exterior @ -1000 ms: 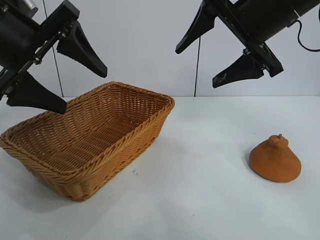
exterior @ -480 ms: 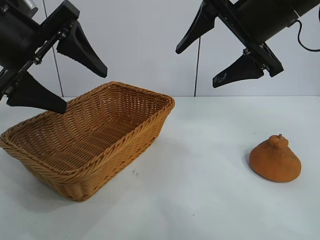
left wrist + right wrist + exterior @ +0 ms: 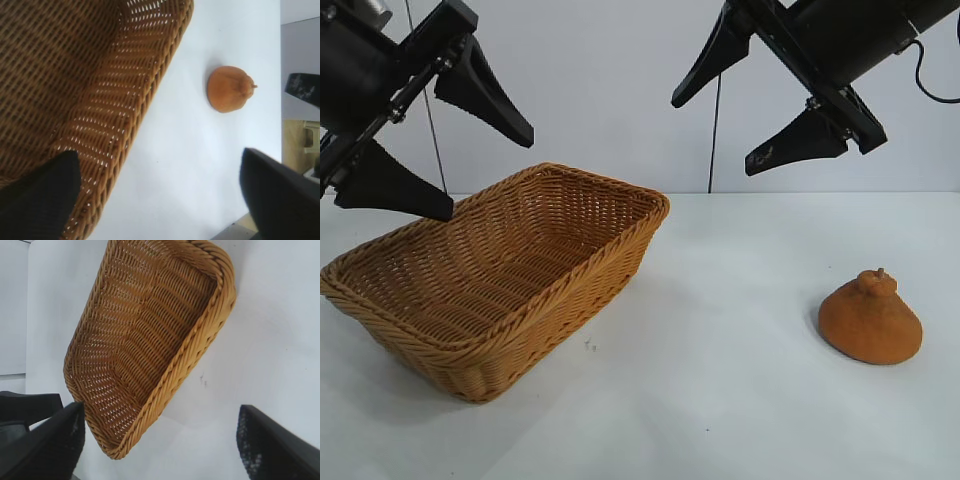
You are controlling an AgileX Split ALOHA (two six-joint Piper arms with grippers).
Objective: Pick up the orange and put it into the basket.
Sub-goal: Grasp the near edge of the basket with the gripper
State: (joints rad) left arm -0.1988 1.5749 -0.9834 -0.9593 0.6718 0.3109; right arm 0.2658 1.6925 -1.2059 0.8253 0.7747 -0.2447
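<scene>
The orange (image 3: pixel 871 317) sits on the white table at the right, stem nub up; it also shows in the left wrist view (image 3: pixel 228 89). The wicker basket (image 3: pixel 430 345) lies at the left and is empty; it shows in the left wrist view (image 3: pixel 145 95) and the right wrist view (image 3: pixel 180 370) too. My left gripper (image 3: pixel 486 174) hangs open and empty high above the basket's left end. My right gripper (image 3: pixel 711 132) hangs open and empty high above the table's middle, up and to the left of the orange.
The white table (image 3: pixel 720 400) runs between the basket and the orange and in front of both. A white wall stands behind. The table's edge shows in the left wrist view (image 3: pixel 235 227).
The left gripper has shifted very slightly upward. The right gripper, the basket and the orange have not moved.
</scene>
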